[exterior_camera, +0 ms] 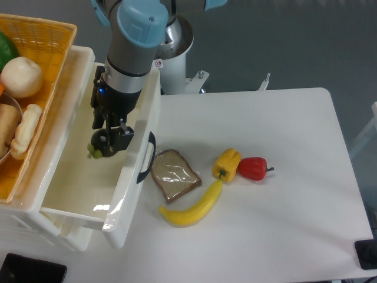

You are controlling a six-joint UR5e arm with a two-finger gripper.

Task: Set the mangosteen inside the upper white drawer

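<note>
The mangosteen (99,143), dark and round with pale green cap lobes showing at its lower left, hangs inside the upper white drawer (70,188), which is pulled open with its curved black handle (145,158) facing right. My gripper (105,141) reaches down into the drawer and is shut on the fruit. The fingers cover most of its right side. I cannot tell whether the fruit touches the drawer floor.
A woven yellow basket (56,35) with food sits on top at the left. On the table lie a bread slice (174,175), a banana (193,207), a yellow pepper (227,164) and a red pepper (254,168). A smaller white drawer (35,231) shows below.
</note>
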